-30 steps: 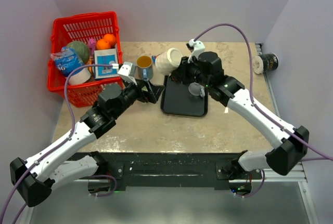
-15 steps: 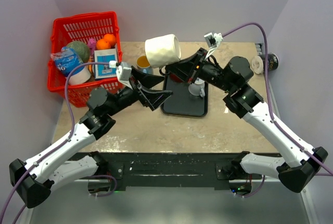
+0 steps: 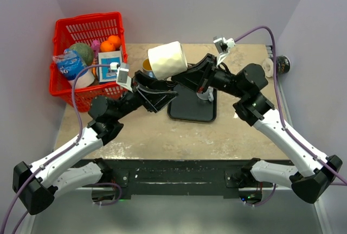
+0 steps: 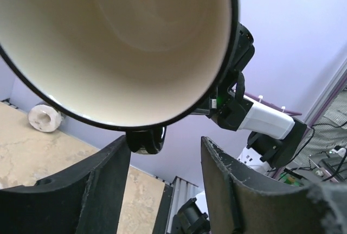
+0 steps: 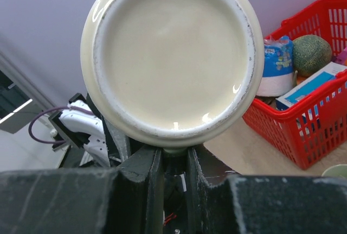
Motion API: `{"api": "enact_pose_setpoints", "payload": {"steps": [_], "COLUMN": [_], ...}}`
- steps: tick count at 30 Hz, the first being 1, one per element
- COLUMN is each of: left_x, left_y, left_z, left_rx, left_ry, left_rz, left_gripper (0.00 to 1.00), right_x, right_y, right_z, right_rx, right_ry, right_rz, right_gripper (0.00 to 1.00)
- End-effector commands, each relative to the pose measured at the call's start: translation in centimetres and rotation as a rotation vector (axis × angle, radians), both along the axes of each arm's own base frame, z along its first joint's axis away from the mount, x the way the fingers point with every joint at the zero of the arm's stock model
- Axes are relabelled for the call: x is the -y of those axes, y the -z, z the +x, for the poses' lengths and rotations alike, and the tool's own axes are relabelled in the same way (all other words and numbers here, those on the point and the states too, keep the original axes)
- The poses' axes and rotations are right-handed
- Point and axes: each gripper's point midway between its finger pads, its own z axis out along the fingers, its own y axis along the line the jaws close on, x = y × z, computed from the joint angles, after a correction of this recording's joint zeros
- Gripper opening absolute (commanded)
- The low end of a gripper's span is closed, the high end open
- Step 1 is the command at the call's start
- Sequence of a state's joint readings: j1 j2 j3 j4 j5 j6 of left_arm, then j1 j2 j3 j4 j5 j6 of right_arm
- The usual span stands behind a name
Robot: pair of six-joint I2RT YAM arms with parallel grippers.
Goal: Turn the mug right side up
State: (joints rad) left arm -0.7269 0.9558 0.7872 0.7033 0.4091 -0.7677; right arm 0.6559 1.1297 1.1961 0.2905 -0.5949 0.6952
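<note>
The cream mug (image 3: 168, 59) hangs in the air on its side, above the table's back middle. My right gripper (image 3: 185, 75) is shut on its handle; in the right wrist view the mug's base (image 5: 171, 55) fills the frame above the clamped fingers (image 5: 174, 160). The mug's mouth (image 4: 119, 44) faces my left wrist camera, and its inside looks empty. My left gripper (image 3: 164, 94) sits just below and in front of the rim. Its jaws (image 4: 165, 152) stand apart with the mug's handle between them.
A black tray (image 3: 187, 110) lies under the mug with a small white cup (image 3: 206, 94) on it. A blue mug (image 3: 147, 64) stands behind my left gripper. The red basket (image 3: 89, 27) of groceries is at the back left. A tape roll (image 3: 269, 67) and dark can (image 3: 282, 63) sit at the back right.
My right arm has lifted the mug off the tray area and tipped it onto its side. My left gripper has risen towards the mug's mouth and its jaws have narrowed.
</note>
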Motion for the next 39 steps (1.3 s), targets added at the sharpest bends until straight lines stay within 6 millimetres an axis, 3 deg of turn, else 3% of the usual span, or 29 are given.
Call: {"api": "enact_pose_setpoints", "payload": {"steps": [1,7,13,19,21,29,30,32,33,35,36,39], "left_x": [-0.6,-1.4,-1.5,-1.1,-0.9,-1.1,-1.3,-1.7,-1.8,-2.3,-2.4,-3.0], "left_y": [-3.1,-3.6,-3.4,-3.0,-2.9,-2.8,-2.8,-2.5,-2.4,-2.0,-1.9,-1.1], "left_z": [-0.6,-0.1,0.0,0.4,0.6,1.6,1.7,2.3,2.6,3.3,3.5,4.3], "left_rx": [0.039,0.016,0.01,0.01,0.005,-0.001,-0.006,-0.027,-0.037,-0.058,-0.066,-0.1], "left_ry": [0.01,-0.028,-0.036,-0.036,-0.044,-0.103,-0.114,-0.156,-0.174,-0.22,-0.235,-0.293], "left_rz": [-0.084,-0.14,-0.148,-0.131,-0.111,-0.086,-0.085,-0.081,-0.077,-0.065,-0.061,-0.034], "left_gripper": [0.57,0.54,0.41,0.15,0.0,0.0,0.0,0.0,0.0,0.0,0.0,0.0], "right_x": [1.7,1.6,1.4,1.1,0.9,0.5,0.5,0.6,0.6,0.8,1.0,1.0], "right_y": [-4.3,-3.4,-3.3,-3.3,-3.3,-2.1,-1.8,-1.5,-1.0,-0.6,-0.1,0.8], "right_z": [-2.9,-2.7,-2.6,-2.4,-2.3,-1.2,-1.0,-0.7,-0.5,0.2,0.3,0.9], "right_rx": [0.168,0.17,0.176,0.176,0.171,0.128,0.123,0.113,0.104,0.09,0.084,0.061], "right_ry": [-0.024,-0.02,-0.024,-0.036,-0.042,-0.013,-0.005,0.011,0.025,0.062,0.075,0.103], "right_rz": [0.101,0.086,0.088,0.083,0.081,0.035,0.023,0.015,0.005,0.004,-0.003,-0.025], "right_gripper": [0.0,0.0,0.0,0.0,0.0,0.01,0.14,0.3,0.49,0.58,0.67,0.77]}}
